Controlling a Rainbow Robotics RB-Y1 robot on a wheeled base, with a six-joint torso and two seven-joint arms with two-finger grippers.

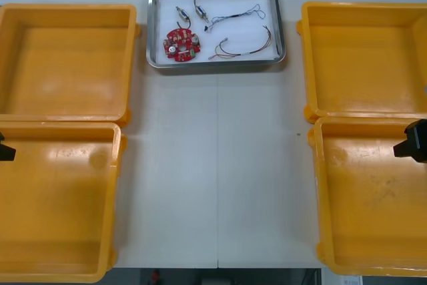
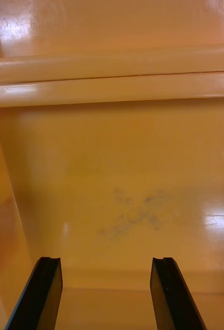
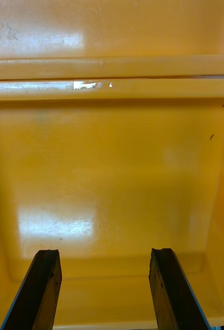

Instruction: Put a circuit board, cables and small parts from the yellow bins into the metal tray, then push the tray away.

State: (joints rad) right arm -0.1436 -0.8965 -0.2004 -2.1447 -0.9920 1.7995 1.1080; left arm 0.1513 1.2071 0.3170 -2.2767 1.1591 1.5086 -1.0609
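Left pincer [image 3: 104,252], right pincer [image 2: 106,259] released over yellow plastic bins [image 1: 60,218]. Shiny metal tray [image 1: 215,64] at surface [image 1: 213,165] far edge: any push could drop it.

**Left arm** [image 1: 5,151]: positioned at the robot's far left. A short black tip enters the front view from the side edge.

**Left jaws:** spread wide, with nothing between them. In the left wrist view, both black fingers [image 3: 37,291] rise side by side, well apart, with their tips level.

**Right arm** [image 1: 415,141]: positioned at the robot's far right, mirroring the left arm and well apart from it. Its black end enters the front view from the opposite edge, at nearly the same depth.

**Right jaws:** spread wide, with nothing gripped. In the right wrist view, both fingers [image 2: 39,294] stand apart, with their tips level.
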